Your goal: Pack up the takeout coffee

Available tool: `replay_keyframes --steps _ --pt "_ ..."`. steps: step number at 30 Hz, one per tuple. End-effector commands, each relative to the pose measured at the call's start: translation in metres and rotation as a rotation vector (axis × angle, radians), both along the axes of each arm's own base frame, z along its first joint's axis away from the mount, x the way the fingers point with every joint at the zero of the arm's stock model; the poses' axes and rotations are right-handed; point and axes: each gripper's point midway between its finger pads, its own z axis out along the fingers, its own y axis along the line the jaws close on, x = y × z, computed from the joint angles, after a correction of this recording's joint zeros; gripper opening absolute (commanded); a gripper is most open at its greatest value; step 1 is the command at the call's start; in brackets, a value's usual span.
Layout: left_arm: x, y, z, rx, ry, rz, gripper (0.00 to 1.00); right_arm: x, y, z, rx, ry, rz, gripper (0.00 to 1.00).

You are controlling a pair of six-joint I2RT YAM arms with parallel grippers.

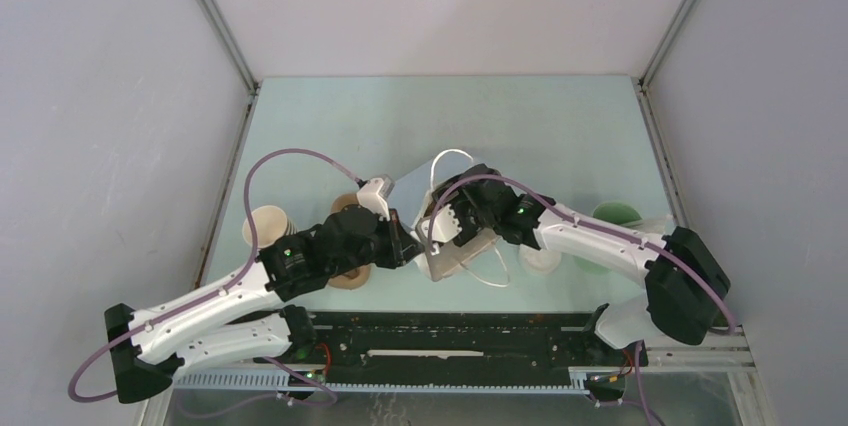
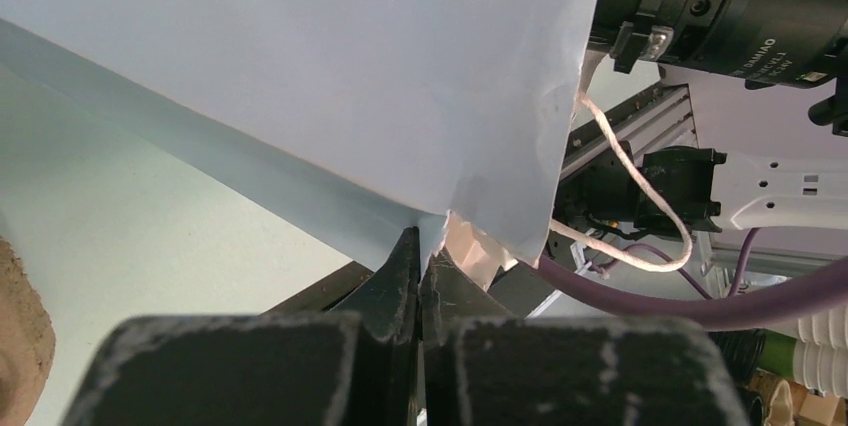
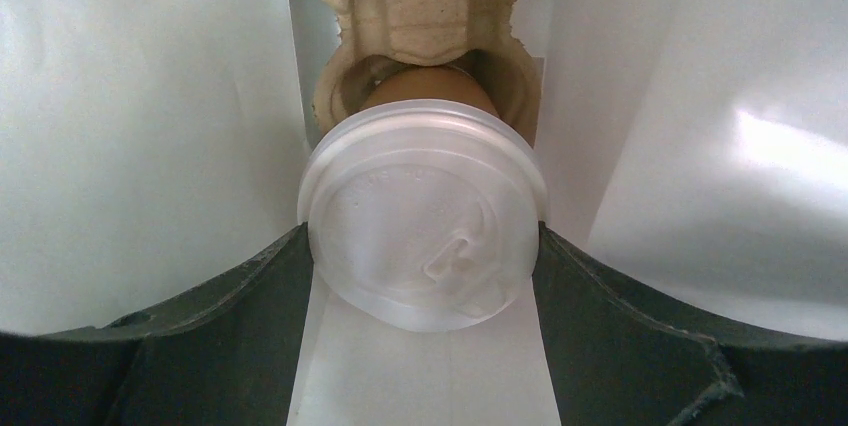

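Observation:
The takeout coffee (image 3: 430,86) is a brown paper cup under a white plastic lid (image 3: 425,196). It stands in a pocket of the pulp carrier (image 3: 420,6) inside the white paper bag (image 1: 420,186). My right gripper (image 3: 423,246) reaches into the bag, and its two fingers (image 3: 250,286) press on both sides of the lid. In the top view the right gripper (image 1: 455,221) is at the bag's mouth. My left gripper (image 2: 420,256) is shut on the bag's edge (image 2: 440,216) and holds the bag (image 2: 350,76) up; in the top view it (image 1: 405,238) is at the bag's left side.
A nested stack of brown cups (image 1: 268,224) lies at the left. A brown pulp piece (image 1: 350,281) lies under the left arm. A pale green cup (image 1: 612,216) and white lids (image 1: 540,258) are at the right. The bag's string handle (image 2: 640,176) hangs loose.

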Motion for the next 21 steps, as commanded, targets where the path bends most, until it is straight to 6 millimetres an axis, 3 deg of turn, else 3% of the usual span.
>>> replay_keyframes --steps 1,7,16,21 --pt "-0.011 -0.004 0.009 -0.024 -0.005 -0.062 0.00 0.003 0.007 -0.002 0.033 0.048 -0.024 0.35" --pt "-0.010 -0.005 0.011 -0.020 -0.005 -0.064 0.00 0.020 0.008 -0.001 0.045 -0.001 -0.093 0.39" --pt "-0.009 -0.002 0.013 -0.026 -0.013 -0.049 0.00 0.026 0.019 -0.003 0.089 -0.004 -0.101 0.44" --pt "-0.009 -0.002 0.012 -0.023 -0.011 -0.046 0.00 0.025 0.019 -0.003 0.102 0.007 -0.114 0.59"
